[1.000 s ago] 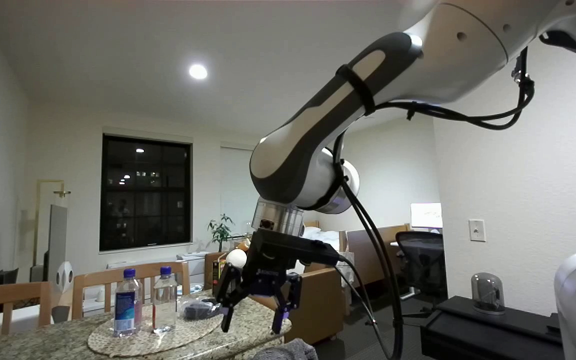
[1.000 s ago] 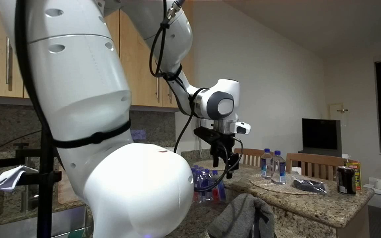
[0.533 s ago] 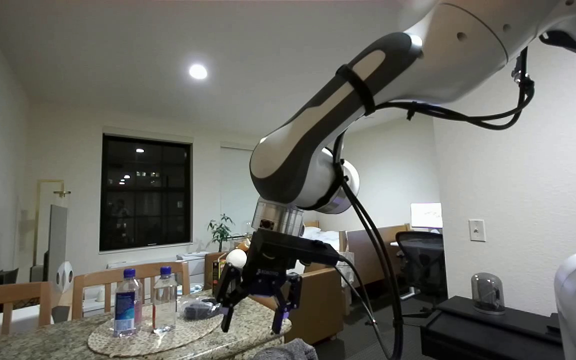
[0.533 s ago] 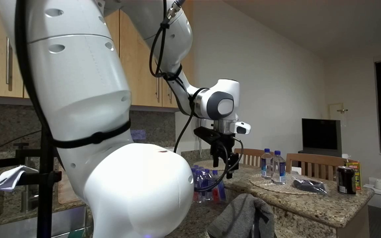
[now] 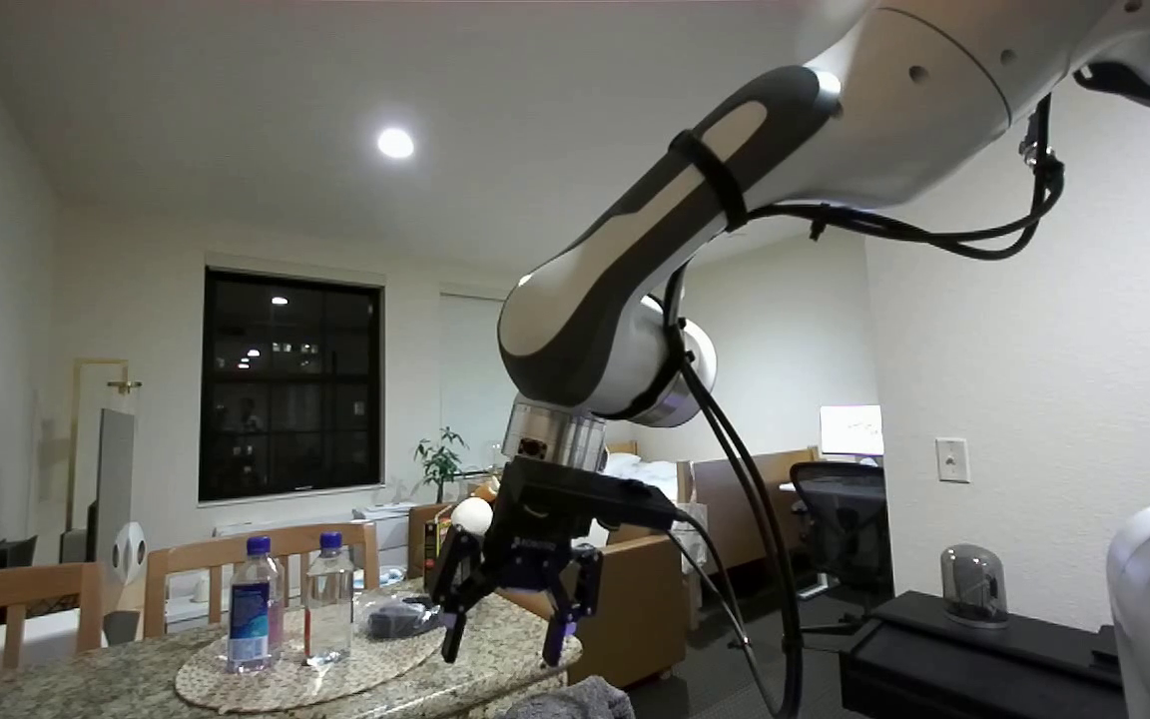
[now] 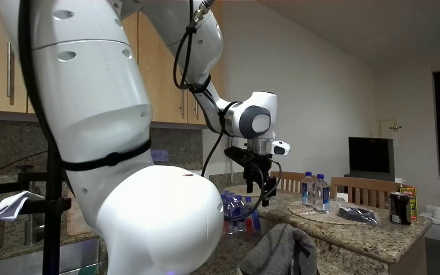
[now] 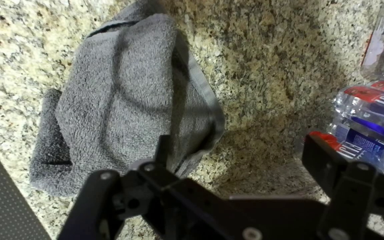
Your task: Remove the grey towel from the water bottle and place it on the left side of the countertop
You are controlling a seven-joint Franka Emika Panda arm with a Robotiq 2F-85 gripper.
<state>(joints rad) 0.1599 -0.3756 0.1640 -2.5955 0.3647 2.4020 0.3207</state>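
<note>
Grey terry cloth, thick and creased: the towel [image 6: 279, 250] rises to a peak in an exterior view, its sides falling away, and in the wrist view it lies heaped on the speckled granite table [image 7: 262, 83]. Such a tent shape most likely comes from a water bottle propping it from beneath; the bottle itself is hidden, so how it sits I cannot tell.

The hand [image 5: 502, 642] is released, its fingers [image 7: 323, 163] spread wide with nothing between them, pointing down and apart from the cloth as far as both exterior views show. That pose suits soft fabric: from above, the two fingers can straddle a raised fold and pinch it, ideally without catching the bottle as well. In the wrist view one finger crosses the towel's edge by line of sight while the gap lies over granite, so the hand probably needs to shift toward the cloth before lowering. A cluster of water bottles [image 7: 368, 123], apparently bound in clear wrap to hold it together, sits across that gap, near the second finger in the view; moving away from it would also lessen the risk of a knock. The removal looks not yet begun, with the table's left side as the place to carry the towel to.
</note>
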